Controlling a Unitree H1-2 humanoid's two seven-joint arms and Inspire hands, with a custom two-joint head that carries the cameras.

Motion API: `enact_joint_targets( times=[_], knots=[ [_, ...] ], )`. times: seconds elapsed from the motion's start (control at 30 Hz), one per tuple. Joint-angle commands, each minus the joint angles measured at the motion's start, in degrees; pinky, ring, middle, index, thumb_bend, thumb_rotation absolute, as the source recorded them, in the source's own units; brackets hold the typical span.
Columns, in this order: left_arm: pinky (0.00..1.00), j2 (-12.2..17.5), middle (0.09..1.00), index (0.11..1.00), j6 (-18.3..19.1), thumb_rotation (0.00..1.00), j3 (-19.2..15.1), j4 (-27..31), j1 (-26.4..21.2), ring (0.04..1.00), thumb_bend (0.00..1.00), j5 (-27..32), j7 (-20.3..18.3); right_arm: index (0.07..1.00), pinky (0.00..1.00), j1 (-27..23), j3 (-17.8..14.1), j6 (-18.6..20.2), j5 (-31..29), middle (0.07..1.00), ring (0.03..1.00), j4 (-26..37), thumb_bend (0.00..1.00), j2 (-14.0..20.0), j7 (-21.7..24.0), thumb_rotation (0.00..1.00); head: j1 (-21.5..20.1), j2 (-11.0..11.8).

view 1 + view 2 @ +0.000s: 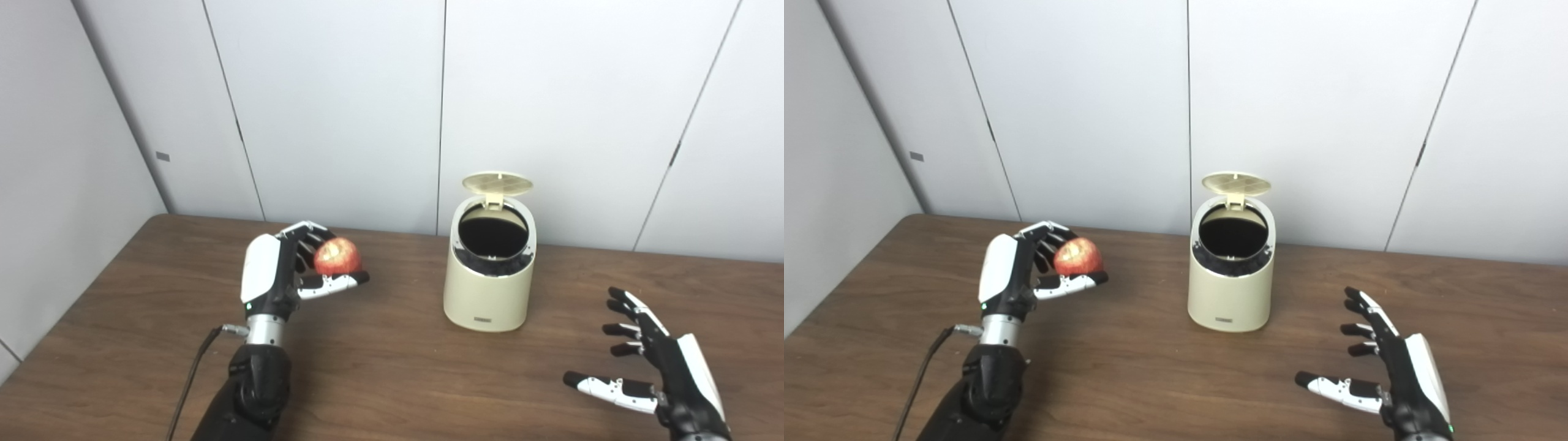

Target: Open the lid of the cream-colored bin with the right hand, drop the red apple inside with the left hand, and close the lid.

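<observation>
The cream-colored bin [488, 288] stands upright at mid-table with its round lid [497, 182] tipped up at the back and its dark opening showing. Left of the bin, my left hand [288, 266] is raised above the table and shut on the red apple [337, 256], held between fingers and thumb. My right hand [649, 361] hovers low at the front right, well clear of the bin, fingers spread and nothing in it.
The brown wooden table [380, 367] runs up to white wall panels behind the bin. A black cable [190, 380] trails from my left forearm toward the front edge.
</observation>
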State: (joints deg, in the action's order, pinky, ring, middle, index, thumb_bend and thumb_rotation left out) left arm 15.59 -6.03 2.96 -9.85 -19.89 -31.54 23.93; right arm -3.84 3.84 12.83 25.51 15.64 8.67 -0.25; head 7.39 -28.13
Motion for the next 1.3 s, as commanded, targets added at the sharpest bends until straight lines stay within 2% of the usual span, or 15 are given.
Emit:
enact_joint_targets(
  times=[0.0,0.13,0.27,0.4,0.63,0.8,1.27],
  knots=[
    [0.32,0.35,0.439,0.508,-2.19,0.0,-0.24,4.54,-3.06,0.376,0.52,-1.01,0.13,0.872,0.6,-1.6,0.19,-2.74,1.07,0.844,0.722,0.7,0.81,-0.03,-1.57,0.2,-0.47,0.27],
    [0.31,-0.53,0.457,0.499,-1.92,0.0,0.18,8.54,-3.74,0.372,0.52,-1.54,-0.96,0.87,0.58,-1.7,0.57,-3.74,1.44,0.834,0.716,-0.66,0.81,-0.15,-2.21,0.22,-1.37,1.73],
    [0.27,-2.32,0.478,0.481,-2.45,0.0,0.76,11.81,-4.86,0.354,0.53,-1.91,-2.04,0.873,0.58,-1.69,0.85,-4.47,1.43,0.837,0.728,-1.47,0.8,-0.29,-2.57,0.2,-1.9,2.09],
    [0.28,-4.24,0.489,0.473,-1.86,0.0,1.69,13.29,-6.07,0.366,0.53,-3.19,-3.22,0.879,0.59,-1.75,1.35,-4.27,1.66,0.843,0.738,-1.74,0.79,-0.33,-2.62,0.19,-3.22,2.69],
    [0.24,-7.14,0.474,0.482,-2.63,0.0,3.1,9.86,-9.3,0.331,0.53,-5.1,-3.45,0.876,0.55,-1.82,2.24,-3.87,2.48,0.837,0.719,-1.76,0.79,-0.89,-3.05,0.23,-4.63,3.65],
    [0.23,-9.04,0.464,0.487,-3.85,0.0,4.19,6.13,-11.12,0.326,0.53,-4.69,-3.2,0.877,0.57,-2.0,2.38,-4.75,2.65,0.845,0.727,-2.64,0.79,-1.26,-3.55,0.22,-5.14,3.95],
    [0.24,-11.63,0.459,0.492,-7.06,0.0,5.74,-0.09,-12.52,0.338,0.53,-5.48,-0.69,0.87,0.55,-1.52,3.56,-3.98,4.3,0.811,0.69,-0.74,0.79,-1.91,-3.29,0.21,-6.85,4.04]
  ],
)
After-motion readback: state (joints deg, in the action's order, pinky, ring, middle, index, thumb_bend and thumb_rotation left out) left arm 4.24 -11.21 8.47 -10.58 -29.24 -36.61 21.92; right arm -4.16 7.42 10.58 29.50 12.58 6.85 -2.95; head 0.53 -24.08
